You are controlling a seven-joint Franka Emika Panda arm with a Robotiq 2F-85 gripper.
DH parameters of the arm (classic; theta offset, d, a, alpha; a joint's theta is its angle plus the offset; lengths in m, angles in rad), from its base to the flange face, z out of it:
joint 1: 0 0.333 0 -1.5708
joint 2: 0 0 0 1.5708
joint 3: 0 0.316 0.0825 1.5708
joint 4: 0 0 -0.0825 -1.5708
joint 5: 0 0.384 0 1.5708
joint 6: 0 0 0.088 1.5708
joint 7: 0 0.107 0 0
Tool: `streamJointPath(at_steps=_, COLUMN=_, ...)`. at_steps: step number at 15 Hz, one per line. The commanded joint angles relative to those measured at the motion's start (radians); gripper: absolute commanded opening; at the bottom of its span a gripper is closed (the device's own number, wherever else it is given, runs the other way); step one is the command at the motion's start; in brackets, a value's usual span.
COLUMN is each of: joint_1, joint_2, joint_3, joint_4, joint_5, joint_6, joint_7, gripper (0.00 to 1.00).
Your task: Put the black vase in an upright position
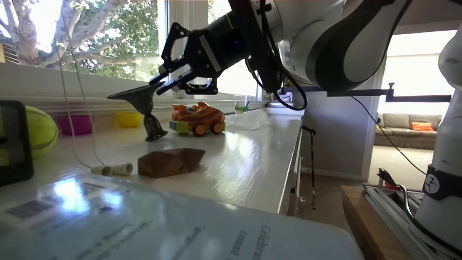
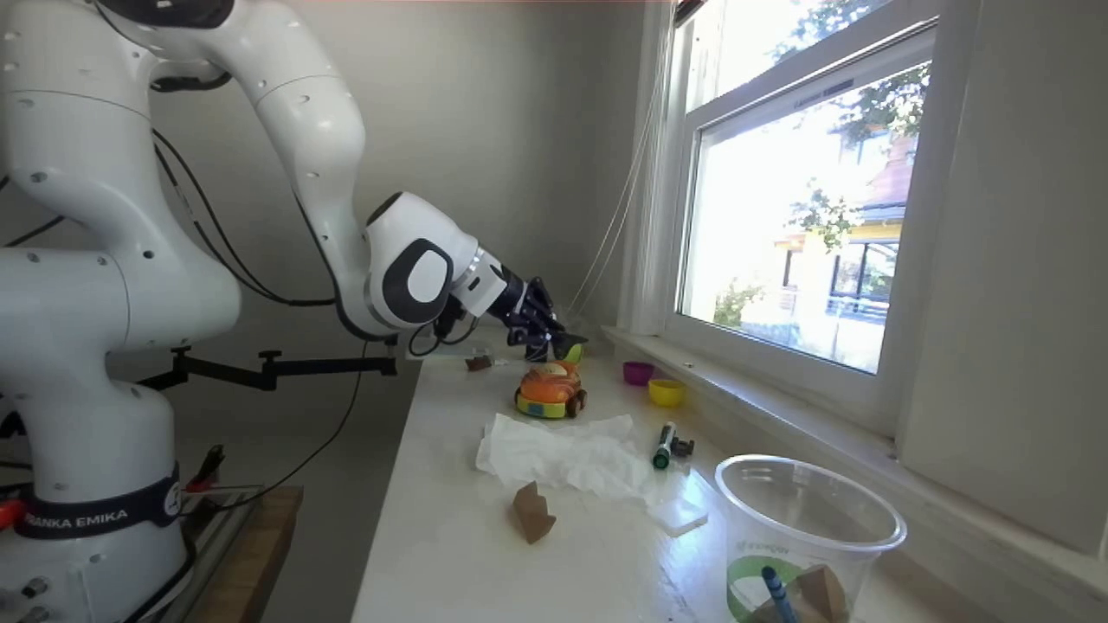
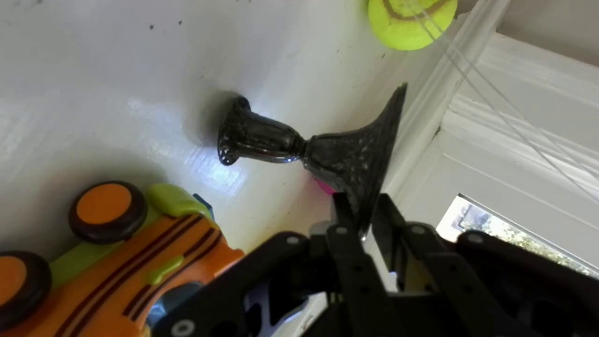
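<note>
1. In an exterior view, we find the black vase (image 1: 145,105) leaning over the bench (image 1: 252,173), its flared rim pinched between the fingers (image 1: 165,88). The base sits at or just above the surface; we can't tell which. Released at this lean, the wide, probably top-heavy rim could topple it.

2. In an exterior view, we can't make out the vase's base past the orange toy vehicle (image 2: 551,391), so judging height from here we might press down too far and wrench the rim loose.

3. In the wrist view, the fingers grasp only the rim's edge, so the vase could pivot or slip as we right it.
</note>
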Motion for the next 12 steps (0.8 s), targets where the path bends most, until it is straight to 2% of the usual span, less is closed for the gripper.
streamJointPath(at_steps=1, joint_1=-0.048, joint_2=0.027, joint_3=0.069, joint_4=0.000, joint_5=0.090, joint_6=0.050, joint_7=-0.069, gripper=0.51)
streamJointPath(at_steps=5, joint_1=-0.074, joint_2=0.034, joint_3=0.116, joint_4=0.000, joint_5=0.131, joint_6=0.060, joint_7=-0.093, gripper=0.79)
streamJointPath(at_steps=8, joint_1=-0.065, joint_2=0.029, joint_3=0.122, joint_4=0.000, joint_5=0.115, joint_6=0.019, joint_7=-0.067, gripper=0.99)
streamJointPath(at_steps=12, joint_1=-0.019, joint_2=-0.003, joint_3=0.090, joint_4=0.025, joint_5=0.071, joint_6=-0.128, joint_7=0.014, gripper=1.00)
